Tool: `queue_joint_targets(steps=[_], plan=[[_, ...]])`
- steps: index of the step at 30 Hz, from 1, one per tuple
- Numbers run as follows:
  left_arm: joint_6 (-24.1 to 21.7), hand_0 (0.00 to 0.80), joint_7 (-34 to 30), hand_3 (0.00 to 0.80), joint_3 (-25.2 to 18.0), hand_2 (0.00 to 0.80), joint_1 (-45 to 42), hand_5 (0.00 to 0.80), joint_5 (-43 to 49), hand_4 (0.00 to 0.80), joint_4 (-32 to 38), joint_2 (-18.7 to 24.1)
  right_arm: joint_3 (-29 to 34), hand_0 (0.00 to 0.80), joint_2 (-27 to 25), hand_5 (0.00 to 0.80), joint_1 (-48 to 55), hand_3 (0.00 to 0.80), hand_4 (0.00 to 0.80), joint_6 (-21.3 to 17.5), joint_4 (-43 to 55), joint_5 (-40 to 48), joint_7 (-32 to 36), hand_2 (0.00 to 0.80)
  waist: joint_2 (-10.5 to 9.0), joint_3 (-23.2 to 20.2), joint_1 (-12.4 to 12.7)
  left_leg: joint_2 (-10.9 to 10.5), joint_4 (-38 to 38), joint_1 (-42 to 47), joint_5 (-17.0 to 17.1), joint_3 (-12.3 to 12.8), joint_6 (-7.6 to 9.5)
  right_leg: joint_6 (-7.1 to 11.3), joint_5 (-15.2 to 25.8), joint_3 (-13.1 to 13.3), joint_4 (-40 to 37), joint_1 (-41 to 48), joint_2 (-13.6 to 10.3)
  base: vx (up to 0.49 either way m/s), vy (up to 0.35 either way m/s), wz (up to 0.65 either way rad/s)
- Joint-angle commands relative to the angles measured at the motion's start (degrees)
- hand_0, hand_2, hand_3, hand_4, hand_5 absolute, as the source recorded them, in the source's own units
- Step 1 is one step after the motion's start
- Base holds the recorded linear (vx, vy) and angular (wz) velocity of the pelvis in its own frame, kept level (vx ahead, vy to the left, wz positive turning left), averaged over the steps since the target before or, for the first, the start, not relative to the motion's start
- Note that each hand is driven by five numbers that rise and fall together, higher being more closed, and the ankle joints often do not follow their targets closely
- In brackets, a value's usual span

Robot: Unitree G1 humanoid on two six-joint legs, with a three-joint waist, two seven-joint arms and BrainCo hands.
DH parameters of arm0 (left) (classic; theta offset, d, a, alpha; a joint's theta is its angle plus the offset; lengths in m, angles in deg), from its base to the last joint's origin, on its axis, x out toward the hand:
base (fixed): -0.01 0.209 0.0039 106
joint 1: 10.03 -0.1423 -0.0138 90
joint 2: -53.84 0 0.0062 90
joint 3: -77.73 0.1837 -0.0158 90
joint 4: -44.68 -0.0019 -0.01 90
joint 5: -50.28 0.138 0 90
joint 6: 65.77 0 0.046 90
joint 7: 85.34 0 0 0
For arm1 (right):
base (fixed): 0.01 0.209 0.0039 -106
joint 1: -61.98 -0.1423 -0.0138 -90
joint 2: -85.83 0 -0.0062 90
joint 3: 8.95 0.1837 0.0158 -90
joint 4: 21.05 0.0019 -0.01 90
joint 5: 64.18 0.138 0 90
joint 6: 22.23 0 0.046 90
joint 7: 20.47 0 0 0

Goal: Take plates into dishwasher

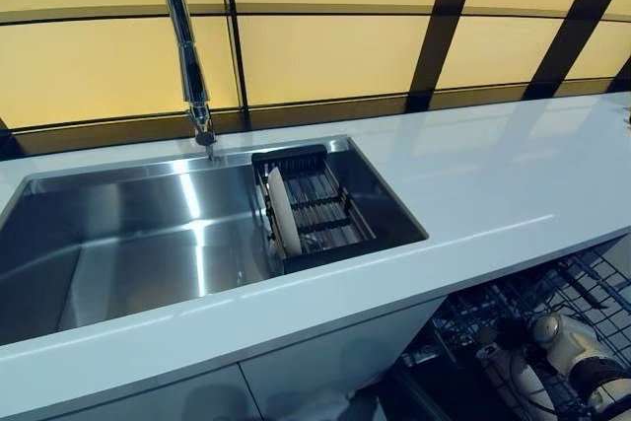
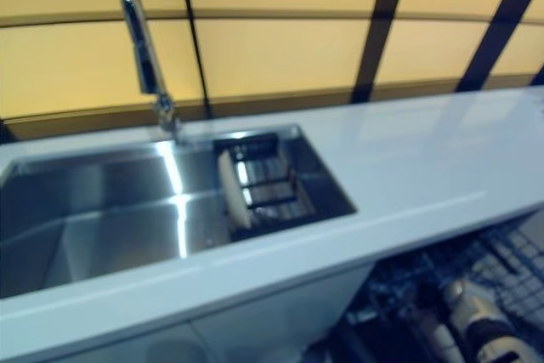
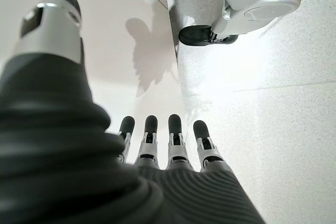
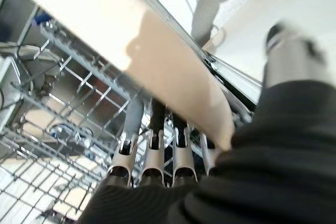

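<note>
In the right wrist view, the right hand [image 4: 157, 156] was letting go of a cream plate [image 4: 157, 61] seen edge-on: its fingers [image 4: 134, 124] ran behind the plate's far face and the thumb [image 4: 289, 56] showed on the near side, clear of the plate, above the wire dishwasher rack [image 4: 63, 108]. In the head views that arm showed at the lower right of the frame, over the rack [image 1: 552, 313] below the white tabletop [image 1: 493, 184]. A second plate [image 1: 283, 211] stood upright in the dark drainer rack [image 1: 320, 206] at the right end of the steel sink [image 1: 128, 234], under the faucet [image 1: 185, 46] at upper left. The left hand [image 3: 163, 150] hung over the floor [image 3: 283, 119], its fingers straight, apart and empty.
</note>
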Motion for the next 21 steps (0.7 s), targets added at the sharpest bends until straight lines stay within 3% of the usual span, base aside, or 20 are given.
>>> queue_joint_targets(steps=[1,8,21], plan=[[-1.0,0.000,0.7,0.000,2.4,0.000,4.7,0.000,2.8,0.000,-2.3,1.2,-0.1,0.000,-4.8,0.000,-5.4,0.000,0.000,0.5,2.1,0.6,-0.2,0.000,-0.59,0.1,1.1,-1.5,0.0,0.9,-1.5,-0.6,0.88,-2.47,-0.3,1.6,1.7,-0.6,2.1,0.000,0.000,0.00],[-0.9,0.000,1.0,0.000,1.0,0.000,4.0,0.000,2.8,0.000,-2.4,1.3,3.5,0.000,-11.7,0.000,-5.4,0.000,0.000,1.5,8.2,2.0,0.6,0.000,-2.01,-0.7,-0.9,-1.1,-0.2,2.6,-2.2,0.8,1.14,-2.33,-0.1,3.2,1.6,-0.6,2.5,0.002,0.005,0.00],[-1.3,0.000,1.2,0.000,-0.1,0.000,3.2,0.000,2.6,0.000,-3.3,1.4,8.4,0.000,-20.9,0.000,-7.0,0.000,0.000,3.5,9.6,6.2,-0.8,0.000,-3.79,-1.9,-3.4,-0.5,-0.1,4.6,-3.4,3.3,1.46,-2.05,0.2,5.3,1.7,-0.9,2.8,0.019,0.037,-0.08]])
